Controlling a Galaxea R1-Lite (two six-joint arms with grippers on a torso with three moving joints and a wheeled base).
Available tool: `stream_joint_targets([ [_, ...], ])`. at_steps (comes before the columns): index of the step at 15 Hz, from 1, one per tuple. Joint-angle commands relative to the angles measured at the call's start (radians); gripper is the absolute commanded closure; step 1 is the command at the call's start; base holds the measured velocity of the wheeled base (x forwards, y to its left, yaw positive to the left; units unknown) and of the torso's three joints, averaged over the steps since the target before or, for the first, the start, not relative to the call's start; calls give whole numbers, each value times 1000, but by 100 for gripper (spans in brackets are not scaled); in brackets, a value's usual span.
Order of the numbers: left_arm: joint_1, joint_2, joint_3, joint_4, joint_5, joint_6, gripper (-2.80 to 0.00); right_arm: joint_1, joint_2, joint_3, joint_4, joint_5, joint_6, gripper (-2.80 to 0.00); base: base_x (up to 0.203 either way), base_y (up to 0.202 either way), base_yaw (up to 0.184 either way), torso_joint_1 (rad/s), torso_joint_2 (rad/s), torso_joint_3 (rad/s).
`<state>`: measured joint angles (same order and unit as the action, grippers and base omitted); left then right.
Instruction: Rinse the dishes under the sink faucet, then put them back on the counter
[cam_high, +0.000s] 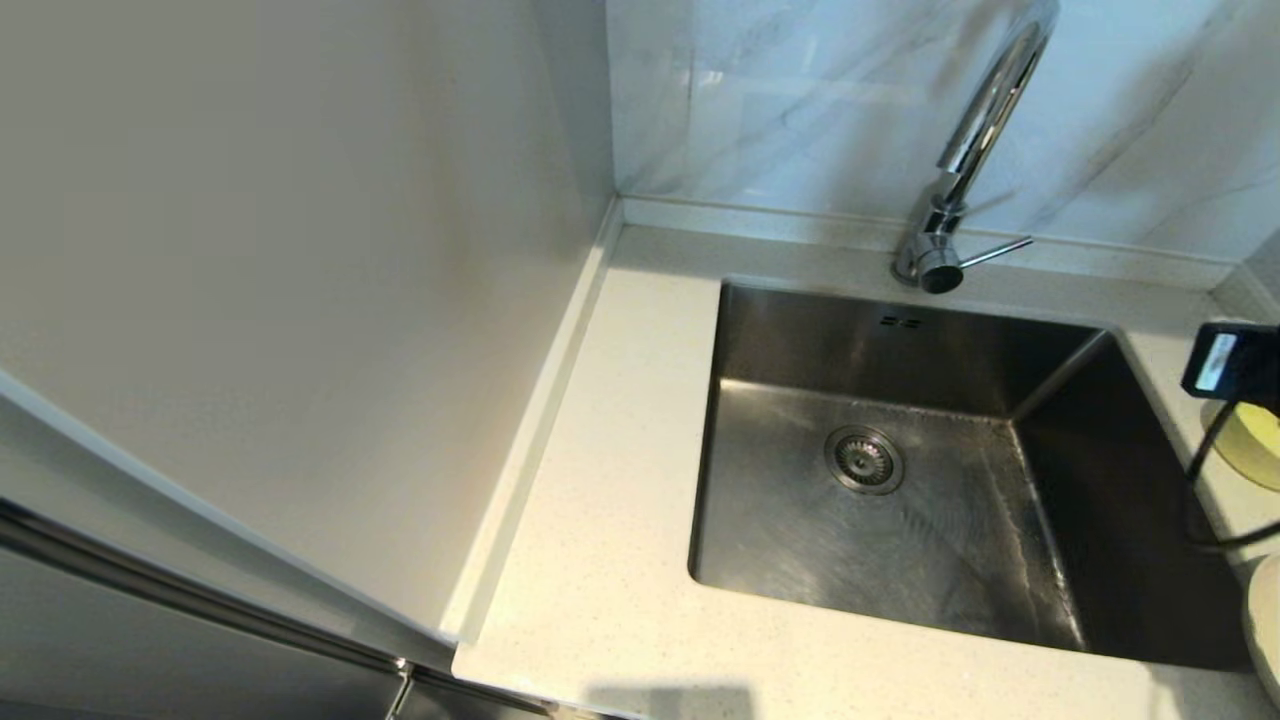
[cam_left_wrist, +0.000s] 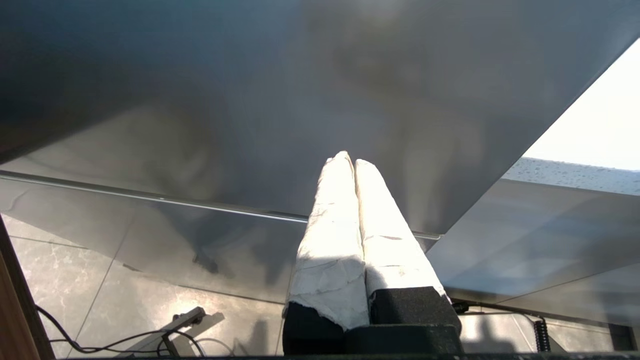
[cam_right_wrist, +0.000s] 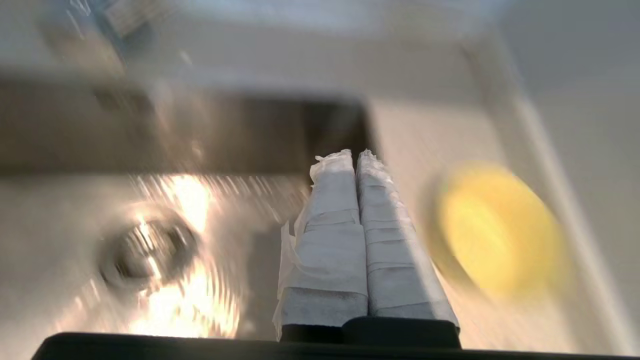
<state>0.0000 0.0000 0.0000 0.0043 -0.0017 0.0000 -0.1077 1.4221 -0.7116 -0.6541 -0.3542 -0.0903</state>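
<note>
While your right gripper (cam_right_wrist: 356, 156) hangs clenched and empty over the brushed steel sink (cam_high: 900, 520), the pale-yellow round bowl (cam_high: 1248, 445) sits half-hidden on the speckled off-white counter (cam_high: 610, 500), cream-white plate (cam_high: 1265, 620) cut off. Your left gripper (cam_left_wrist: 350, 159), pressed closed, faces a grey panel (cam_left_wrist: 250, 100).
</note>
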Motion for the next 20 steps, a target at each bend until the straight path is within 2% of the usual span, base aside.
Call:
stream_joint_targets([
  [1, 0, 0, 0, 0, 0, 0, 0, 0, -222, 95, 23, -37, -12, 0, 0, 0, 0, 0, 0, 0],
  [8, 0, 0, 0, 0, 0, 0, 0, -4, -683, 359, 61, -192, -72, 0, 0, 0, 0, 0, 0, 0],
  [11, 0, 0, 0, 0, 0, 0, 0, -3, -862, 481, 99, -219, -77, 0, 0, 0, 0, 0, 0, 0],
  [13, 0, 0, 0, 0, 0, 0, 0, -1, -971, 562, 120, -149, -79, 0, 0, 0, 0, 0, 0, 0],
  [17, 0, 0, 0, 0, 0, 0, 0, 0, -1134, 709, 250, 142, -65, 0, 0, 0, 0, 0, 0, 0],
  [19, 0, 0, 0, 0, 0, 0, 0, 0, -1132, 721, 298, 221, 35, 0, 0, 0, 0, 0, 0, 0],
  [20, 0, 0, 0, 0, 0, 0, 0, 0, -1132, 721, 375, 273, 64, 0, 0, 0, 0, 0, 0, 0],
])
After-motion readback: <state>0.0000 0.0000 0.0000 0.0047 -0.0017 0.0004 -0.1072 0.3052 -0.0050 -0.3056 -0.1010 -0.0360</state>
